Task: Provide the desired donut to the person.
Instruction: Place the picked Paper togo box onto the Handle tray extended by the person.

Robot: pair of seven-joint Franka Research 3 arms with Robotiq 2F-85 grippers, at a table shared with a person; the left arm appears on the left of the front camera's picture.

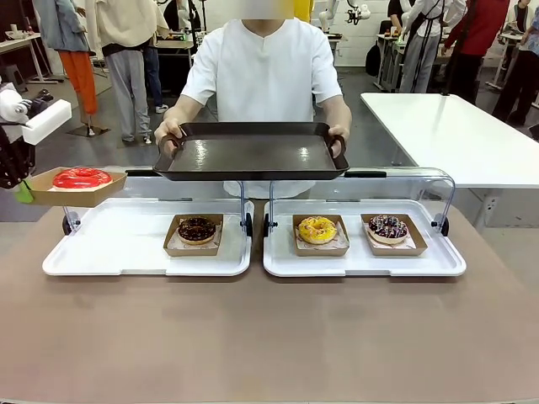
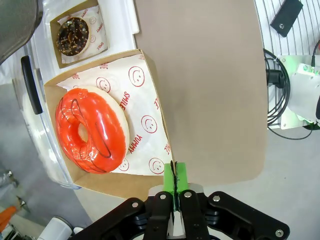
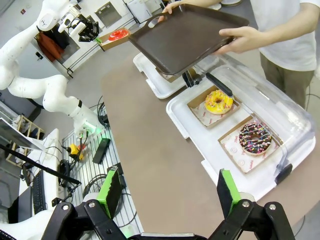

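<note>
A red-glazed donut (image 1: 82, 178) (image 2: 92, 130) lies in a cardboard tray (image 2: 150, 85) lined with printed paper, raised above the left end of the table. My left gripper (image 1: 20, 190) (image 2: 175, 177) is shut on that tray's rim, green pads pressed together. The person (image 1: 265, 67) in a white top stands at the far side, holding a dark serving tray (image 1: 253, 151) (image 3: 190, 35) level with both hands. My right gripper (image 3: 169, 192) hangs open above the table's right end, nothing between its fingers. The left arm with the red donut (image 3: 118, 34) shows far off in the right wrist view.
Two white trays (image 1: 126, 261) (image 1: 438, 263) with raised clear lids sit mid-table. One holds a chocolate donut (image 1: 196, 229) (image 2: 73, 36). The other holds a yellow donut (image 1: 317, 229) (image 3: 218, 101) and a sprinkled chocolate donut (image 1: 388, 227) (image 3: 257, 137). The brown table's near half is bare.
</note>
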